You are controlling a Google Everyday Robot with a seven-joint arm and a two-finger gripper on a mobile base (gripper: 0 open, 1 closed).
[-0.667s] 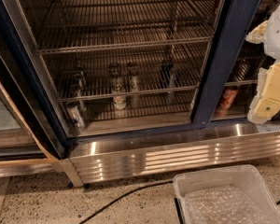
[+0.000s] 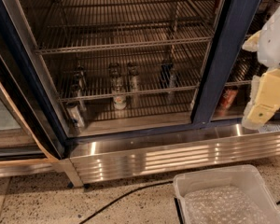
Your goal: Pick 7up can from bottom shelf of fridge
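Note:
The fridge (image 2: 226, 55) has a dark blue frame, a glass front and wire shelves. On the bottom shelf (image 2: 149, 110) stands the 7up can (image 2: 119, 98), with a silver top, a pale label and a small red mark, a little left of the middle. Darker cans (image 2: 132, 78) stand behind and beside it. My gripper (image 2: 263, 99), cream and white, hangs at the right edge of the camera view, in front of the right door. It is well right of the can and outside the cabinet.
A red can (image 2: 228, 97) sits behind the right door. A silver can (image 2: 75, 114) stands at the shelf's left front. A ribbed steel base panel (image 2: 168, 155) runs below. A clear plastic bin (image 2: 226, 197) and a black cable (image 2: 116, 199) lie on the floor.

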